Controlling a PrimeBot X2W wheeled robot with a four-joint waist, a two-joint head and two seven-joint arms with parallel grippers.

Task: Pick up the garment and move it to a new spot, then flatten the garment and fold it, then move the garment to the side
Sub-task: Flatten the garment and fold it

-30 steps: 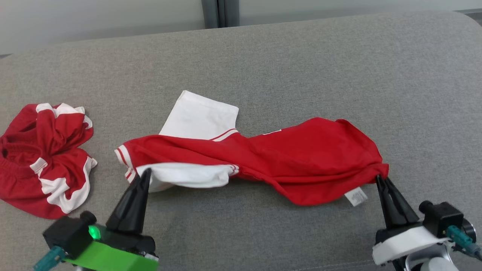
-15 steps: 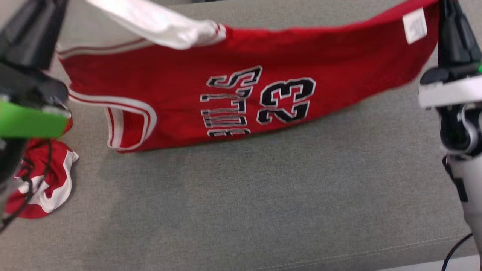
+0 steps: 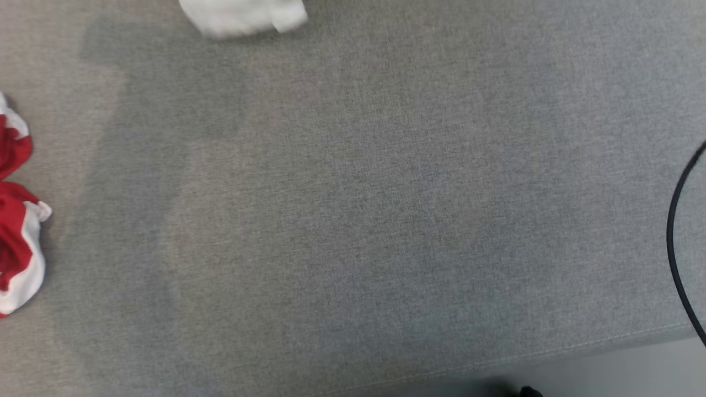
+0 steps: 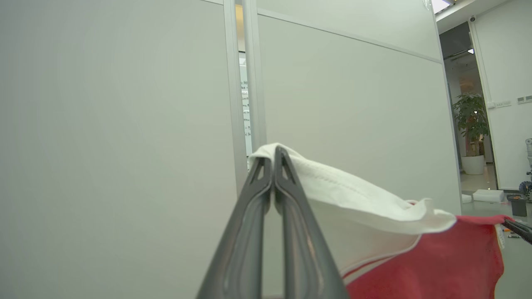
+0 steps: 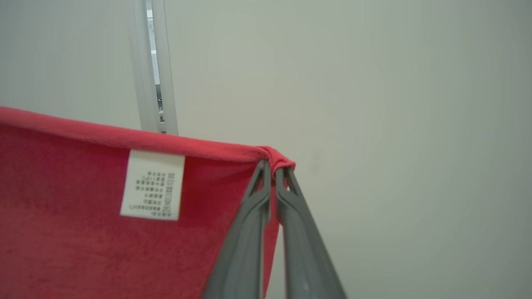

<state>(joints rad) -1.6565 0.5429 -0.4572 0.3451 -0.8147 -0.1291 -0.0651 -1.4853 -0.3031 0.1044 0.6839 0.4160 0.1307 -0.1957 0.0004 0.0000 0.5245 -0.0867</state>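
Before smooth pale wall panels [image 4: 104, 124], soft red-and-white jersey [image 5: 62, 249], left fingers [image 4: 249, 232] pinching white edge, right fingers [image 5: 251, 232] pinching red corner.

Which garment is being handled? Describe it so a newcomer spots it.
Above the grey upholstered surface, a red jersey with a white sleeve hangs stretched between the left hand and right hand. Unlike the crumpled red-and-white garment lying there, this one is held up and carries a white care label by the right hand.
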